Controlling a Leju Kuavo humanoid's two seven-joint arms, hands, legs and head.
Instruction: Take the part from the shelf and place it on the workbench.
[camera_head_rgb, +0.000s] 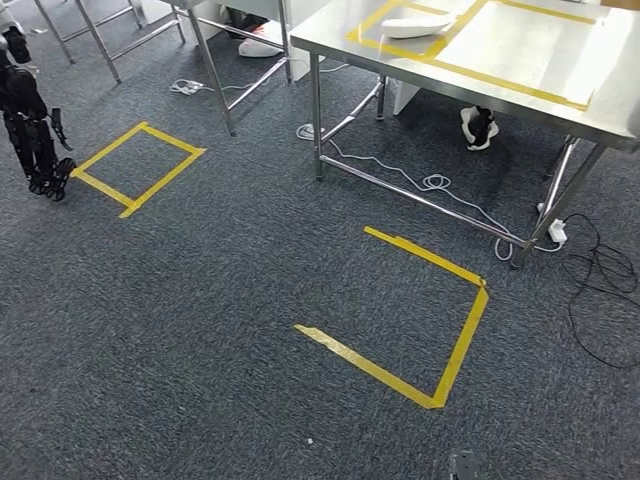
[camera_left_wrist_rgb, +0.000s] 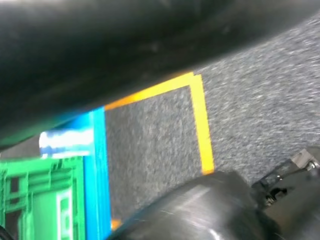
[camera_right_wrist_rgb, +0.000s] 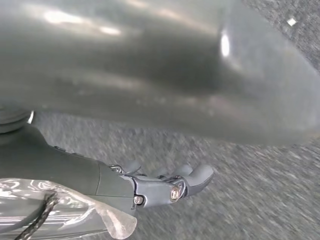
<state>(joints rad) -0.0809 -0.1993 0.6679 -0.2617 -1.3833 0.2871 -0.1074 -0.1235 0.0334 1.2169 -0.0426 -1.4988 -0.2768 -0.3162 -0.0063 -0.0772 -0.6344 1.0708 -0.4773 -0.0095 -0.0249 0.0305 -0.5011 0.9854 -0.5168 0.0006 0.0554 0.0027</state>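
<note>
A white elongated part (camera_head_rgb: 419, 25) lies on the steel workbench (camera_head_rgb: 528, 95) at the far right, inside a yellow tape outline. My right hand (camera_right_wrist_rgb: 170, 186) hangs over grey carpet in the right wrist view, its dark fingers (camera_right_wrist_rgb: 198, 176) stretched nearly straight with nothing in them. My left hand (camera_left_wrist_rgb: 279, 185) is a dark blur low over the carpet in the left wrist view; how its fingers lie cannot be made out.
Yellow tape marks an open square (camera_head_rgb: 445, 330) on the carpet before the workbench and a closed square (camera_head_rgb: 140, 168) at the left. Cables (camera_head_rgb: 430, 183) trail under the bench. A dark jointed machine (camera_head_rgb: 30, 125) stands far left. A green crate (camera_left_wrist_rgb: 41, 200) sits beside blue framing.
</note>
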